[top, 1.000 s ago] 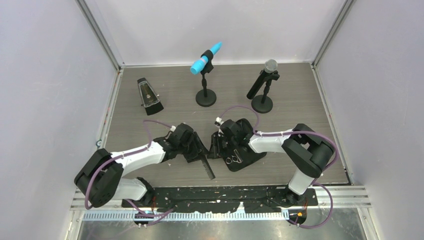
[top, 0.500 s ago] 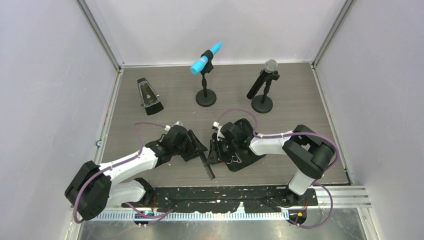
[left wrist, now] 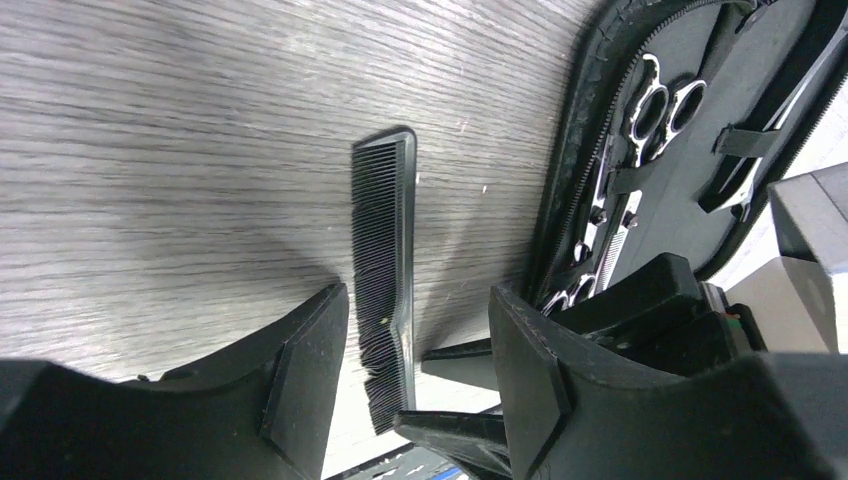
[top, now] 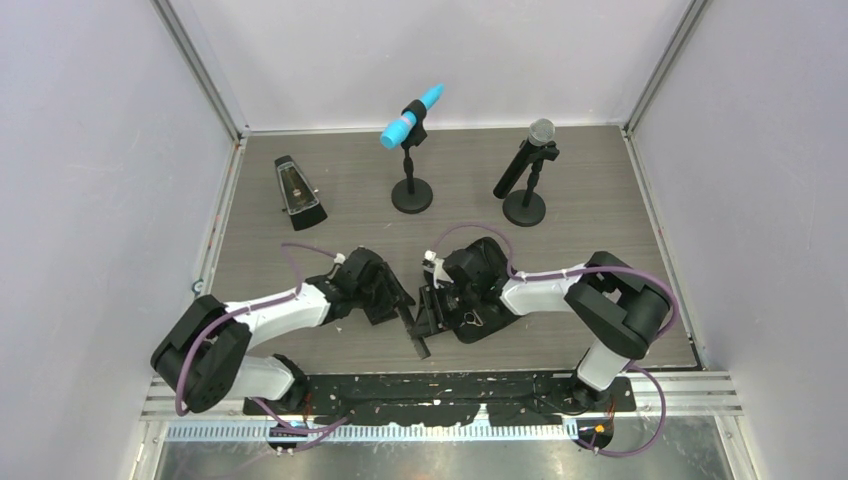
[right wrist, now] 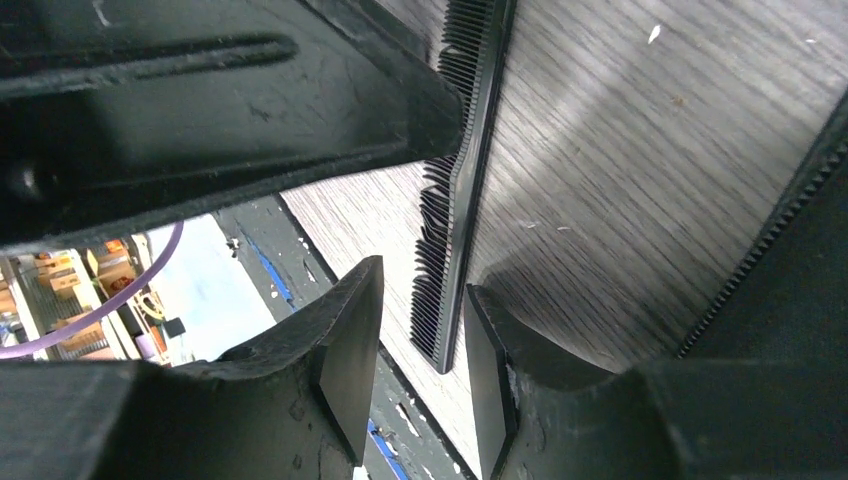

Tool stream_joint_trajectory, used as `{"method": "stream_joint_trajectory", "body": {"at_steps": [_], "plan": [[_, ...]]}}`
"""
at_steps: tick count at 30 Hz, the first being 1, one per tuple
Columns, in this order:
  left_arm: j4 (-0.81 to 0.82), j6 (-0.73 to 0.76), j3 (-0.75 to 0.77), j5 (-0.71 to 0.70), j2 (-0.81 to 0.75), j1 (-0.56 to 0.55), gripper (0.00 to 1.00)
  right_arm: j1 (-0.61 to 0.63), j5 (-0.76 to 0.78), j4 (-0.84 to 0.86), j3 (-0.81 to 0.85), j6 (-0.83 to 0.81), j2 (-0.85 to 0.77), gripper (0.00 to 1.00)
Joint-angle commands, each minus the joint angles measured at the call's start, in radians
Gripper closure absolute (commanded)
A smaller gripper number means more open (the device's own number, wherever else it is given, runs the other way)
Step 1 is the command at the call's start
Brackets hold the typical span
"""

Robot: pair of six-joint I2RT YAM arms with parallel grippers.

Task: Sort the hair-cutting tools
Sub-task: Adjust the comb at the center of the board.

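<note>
Top view: noted zip case (top: 492, 322) lying open on bench (top: 600, 240), both arms bent in over its left edge, grippers close together there.

Found comb (left wrist: 385, 250) flat on bench just left of case, running along case's zip edge but apart from it, teeth turned away from case.

L gripper (left wrist: 418, 300): jaws abt half open, one finger either side of comb, no contact visible, nothing held.

R gripper (right wrist: 425, 285): jaws part open, gap narrower than L's, same comb lying in gap w/ bench showing each side of it. Nothing held.

Inside case: scissors (left wrist: 655, 100) w/ silver ring handles, tucked under strap on case lining. Spotted second silver pair (left wrist: 590, 260) nearer case's zip edge, rings partly hidden behind R finger. Other thin black pieces under straps deeper in case; can't tell what.

Beyond case: metronome (top: 298, 190) well off to back-left. Blue mic (top: 412, 115) on stand behind case, to left. Black mic (top: 530, 160) on stand behind case, to right. All well apart from case.
</note>
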Motion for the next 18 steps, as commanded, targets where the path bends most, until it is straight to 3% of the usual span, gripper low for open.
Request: {"method": "stream_joint_trajectory", "body": {"at_steps": [1,18], "plan": [[0.049,-0.024,0.016,0.036,0.041,0.003,0.43,0.011,0.012,-0.029,-0.008,-0.021,0.056,0.56],[0.37,-0.246,-0.087,0.152,0.022,-0.025,0.45,-0.039,0.119,0.045,0.011,0.05,0.164,0.64]]}}
